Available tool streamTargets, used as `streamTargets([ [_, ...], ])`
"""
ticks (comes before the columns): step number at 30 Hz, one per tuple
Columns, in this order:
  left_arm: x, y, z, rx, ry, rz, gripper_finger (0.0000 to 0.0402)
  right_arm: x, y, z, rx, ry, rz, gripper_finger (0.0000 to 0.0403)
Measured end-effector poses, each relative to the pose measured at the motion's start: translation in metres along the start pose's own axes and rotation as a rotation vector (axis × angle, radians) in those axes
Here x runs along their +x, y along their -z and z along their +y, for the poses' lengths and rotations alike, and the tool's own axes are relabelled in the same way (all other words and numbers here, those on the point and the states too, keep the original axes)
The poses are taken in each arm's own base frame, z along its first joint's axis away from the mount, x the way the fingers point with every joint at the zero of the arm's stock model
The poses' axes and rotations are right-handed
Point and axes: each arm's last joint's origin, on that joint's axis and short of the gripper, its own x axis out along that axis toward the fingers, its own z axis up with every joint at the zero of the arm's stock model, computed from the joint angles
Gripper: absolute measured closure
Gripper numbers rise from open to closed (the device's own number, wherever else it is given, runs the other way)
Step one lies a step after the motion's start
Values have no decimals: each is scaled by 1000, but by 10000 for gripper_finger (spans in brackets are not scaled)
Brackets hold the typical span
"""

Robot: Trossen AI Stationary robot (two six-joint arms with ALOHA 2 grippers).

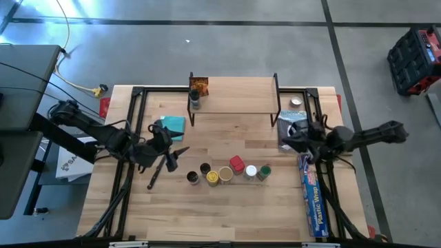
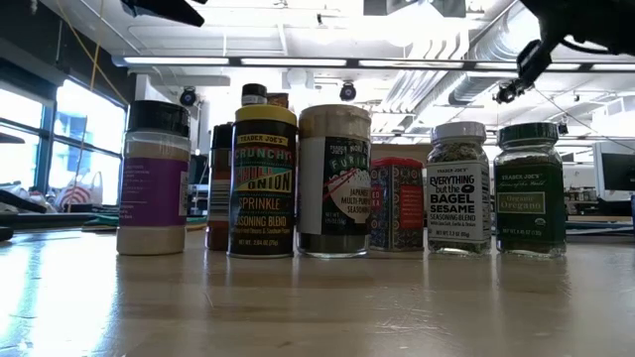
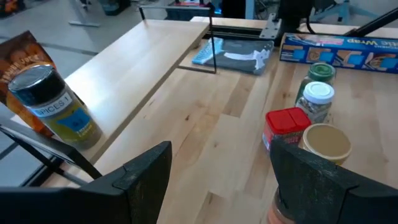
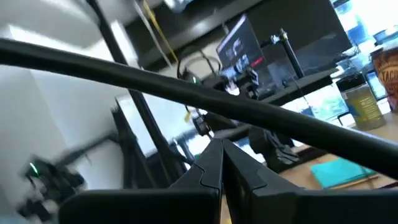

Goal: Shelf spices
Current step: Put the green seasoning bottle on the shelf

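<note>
The shelf is a light board on thin black legs at the table's far side. A dark-topped jar and an orange-brown packet stand on its left end. Several spices stand in a row on the table: a red tin, a yellow-topped jar, a white-topped jar and a green-topped jar. My left gripper hovers open, left of the row. My right gripper is shut, raised at the table's right side, holding nothing.
A long blue plastic wrap box lies along the right edge. A grey-blue bag and a small round light-topped tin sit by the shelf's right legs. A teal cloth lies left of centre. Bare wood shows under and before the shelf.
</note>
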Motion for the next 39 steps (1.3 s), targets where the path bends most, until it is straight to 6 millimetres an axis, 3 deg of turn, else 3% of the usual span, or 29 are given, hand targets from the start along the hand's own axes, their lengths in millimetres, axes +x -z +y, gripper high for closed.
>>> streamTargets([
  [6, -1, 0, 0, 13, -8, -4, 135, 20, -19, 12, -32, -16, 21, 403],
  [11, -1, 0, 0, 31, -9, -4, 135, 50, -35, 33, -111, 64, 383, 385],
  [16, -1, 0, 0, 33, -10, -3, 135, 80, -36, 46, -160, 290, 723, 318],
  [23, -1, 1, 0, 38, -12, 1, 135, 118, -17, 50, -148, 461, 1052, 190],
  [26, -1, 2, 1, 49, -16, 12, 135, 131, -10, 52, -118, 530, 1167, 156],
  [32, -1, 5, 2, 42, -25, 30, 135, 147, -7, 61, -50, 694, 1281, 147],
  [39, 1, 8, 1, 30, -27, 28, 135, 145, 27, 54, 91, 806, 1365, 147],
])
